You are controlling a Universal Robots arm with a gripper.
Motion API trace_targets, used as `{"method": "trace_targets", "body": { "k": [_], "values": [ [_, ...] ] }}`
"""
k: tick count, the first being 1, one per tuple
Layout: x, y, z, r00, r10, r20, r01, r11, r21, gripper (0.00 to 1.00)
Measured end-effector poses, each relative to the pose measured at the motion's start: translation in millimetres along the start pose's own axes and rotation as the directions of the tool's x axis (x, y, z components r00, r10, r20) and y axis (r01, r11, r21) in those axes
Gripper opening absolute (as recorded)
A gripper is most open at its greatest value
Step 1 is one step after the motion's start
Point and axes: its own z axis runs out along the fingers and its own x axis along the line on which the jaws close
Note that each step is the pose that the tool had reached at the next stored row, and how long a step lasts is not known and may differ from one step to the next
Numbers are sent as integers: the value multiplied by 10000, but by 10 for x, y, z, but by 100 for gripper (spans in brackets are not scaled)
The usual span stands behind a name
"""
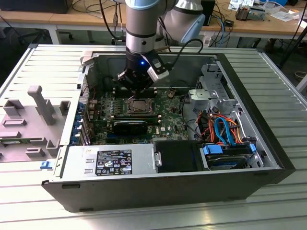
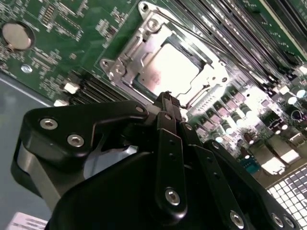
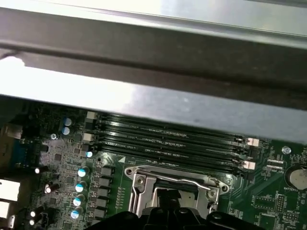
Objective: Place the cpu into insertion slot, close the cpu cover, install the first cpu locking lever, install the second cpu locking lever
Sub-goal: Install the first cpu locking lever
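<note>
Above the socket, at centre of the exterior view, the gripper (image 1: 139, 89) hangs with fingers (image 2: 168, 103) pressed together, holding nothing. The cpu (image 2: 171, 71) already lies in the slot and the cover (image 2: 132, 53) seems closed over it. I cannot tell whether the levers are locked.

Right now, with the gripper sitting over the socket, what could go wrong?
1. The gripper tips hang right at the edge of the cpu cover; a skewed push could scrape the cpu or bend the frame.
2. Memory sticks run close beside the socket, so a sideways drift may clip them.
3. The case wall stands near the wrist, leaving little room.
</note>
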Motion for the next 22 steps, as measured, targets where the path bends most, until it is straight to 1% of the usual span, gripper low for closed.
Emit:
{"method": "trace_targets", "body": {
  "k": [2,3,4,9,12,15,18,20,22],
  "values": [
    [53,9,1,10000,1,40,-1,10000,1,11],
    [98,17,3,10000,2,76,-3,10000,5,11],
    [127,31,4,10000,2,98,-2,10000,7,11],
    [192,89,7,9999,24,122,-24,10000,5,11],
    [196,100,23,9998,143,121,-143,9999,0,11],
    [196,104,56,9988,480,118,-480,9988,-12,11],
    [186,164,64,9986,511,115,-511,9987,-12,11],
    [175,225,74,9986,512,118,-512,9987,-15,11],
    [170,254,87,9986,523,116,-523,9986,-14,11]
  ]
}}
